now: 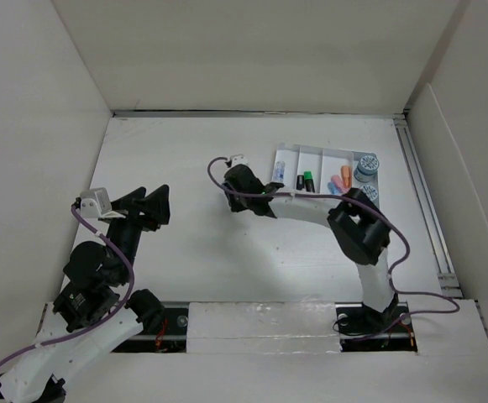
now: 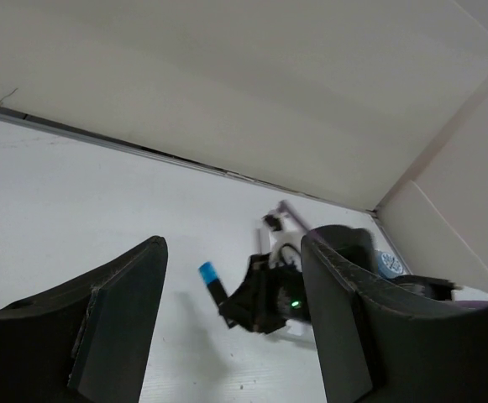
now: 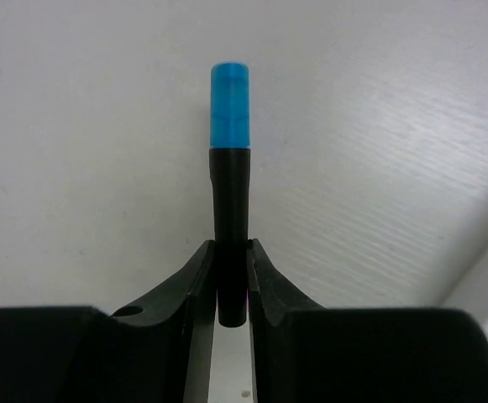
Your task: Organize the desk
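Note:
The desk [image 1: 227,260] is a flat white tabletop walled by white panels. My right gripper [image 1: 242,190] hovers over it just left of a small white compartmented tray [image 1: 287,152]. In the right wrist view the gripper [image 3: 231,248] is shut on a black marker with a blue cap [image 3: 230,168], which points away from the fingers. The marker also shows in the left wrist view [image 2: 211,282], held just above the desk. My left gripper [image 1: 153,210] is open and empty at the left of the desk, and its fingers [image 2: 126,319] stand wide apart.
The tray holds a green-capped marker [image 1: 308,180], orange and blue pieces [image 1: 341,180] and a patterned roll [image 1: 366,167]. A second roll [image 1: 369,195] lies by the right arm's elbow. A metal rail [image 1: 424,201] runs along the right wall.

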